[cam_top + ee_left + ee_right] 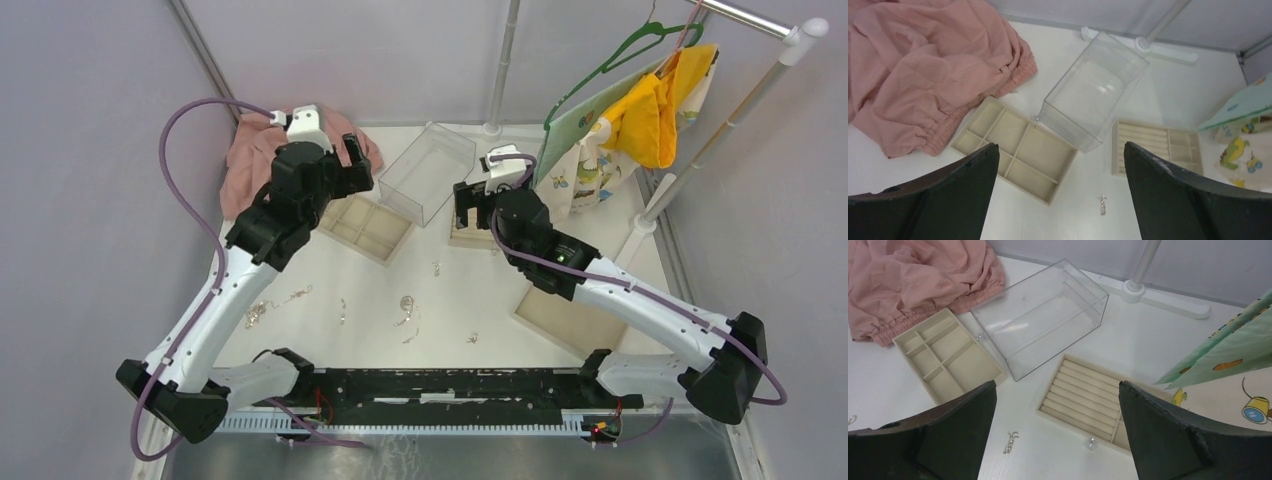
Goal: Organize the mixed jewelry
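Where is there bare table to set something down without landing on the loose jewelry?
Barest is the back strip between the clear box, the rack foot and the hanging cloth. A smaller gap lies between the ribbed tray and the near right tray. Crowded: the near middle, where loose jewelry scatters in front of the compartment tray.

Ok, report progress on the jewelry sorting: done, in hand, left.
Done: nothing visibly; the divided tray and the ridged tray look empty. In hand: nothing; the left gripper and the right gripper are both open and hold nothing. Left: all the jewelry, lying scattered on the table.
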Controlling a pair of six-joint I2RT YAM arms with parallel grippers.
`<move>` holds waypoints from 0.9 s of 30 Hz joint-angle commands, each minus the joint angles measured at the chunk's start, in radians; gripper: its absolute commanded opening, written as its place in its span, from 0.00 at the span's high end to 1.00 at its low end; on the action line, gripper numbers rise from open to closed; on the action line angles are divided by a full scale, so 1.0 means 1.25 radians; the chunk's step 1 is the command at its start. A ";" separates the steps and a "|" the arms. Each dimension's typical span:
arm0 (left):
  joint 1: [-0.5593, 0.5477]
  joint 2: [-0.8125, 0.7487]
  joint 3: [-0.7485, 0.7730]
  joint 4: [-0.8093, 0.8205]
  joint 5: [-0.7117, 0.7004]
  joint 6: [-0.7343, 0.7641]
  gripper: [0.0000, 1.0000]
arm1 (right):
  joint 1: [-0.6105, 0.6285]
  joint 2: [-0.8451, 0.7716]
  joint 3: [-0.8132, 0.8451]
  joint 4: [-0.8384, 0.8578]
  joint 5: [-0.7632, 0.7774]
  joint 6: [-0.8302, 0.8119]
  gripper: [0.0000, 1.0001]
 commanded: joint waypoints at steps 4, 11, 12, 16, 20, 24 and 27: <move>-0.102 -0.023 -0.120 -0.029 0.049 0.035 0.00 | 0.001 0.045 0.062 -0.165 -0.068 0.049 0.02; -0.214 -0.010 -0.228 -0.080 0.001 -0.102 0.00 | 0.000 -0.011 -0.107 -0.246 -0.236 0.082 0.98; -0.220 -0.010 -0.237 -0.078 0.000 -0.128 0.02 | 0.000 -0.023 -0.137 -0.251 -0.247 0.090 1.00; -0.240 -0.024 -0.257 -0.081 -0.010 -0.176 0.08 | 0.000 -0.084 -0.245 -0.223 -0.299 0.121 1.00; -0.244 -0.051 -0.258 -0.104 0.013 -0.168 0.03 | 0.000 -0.121 -0.306 -0.199 -0.332 0.165 0.97; -0.245 -0.091 -0.286 -0.129 0.007 -0.122 0.00 | 0.001 -0.117 -0.340 -0.172 -0.365 0.226 0.70; -0.243 -0.134 -0.323 -0.133 0.001 -0.099 0.00 | 0.004 -0.126 -0.391 -0.096 -0.410 0.279 0.37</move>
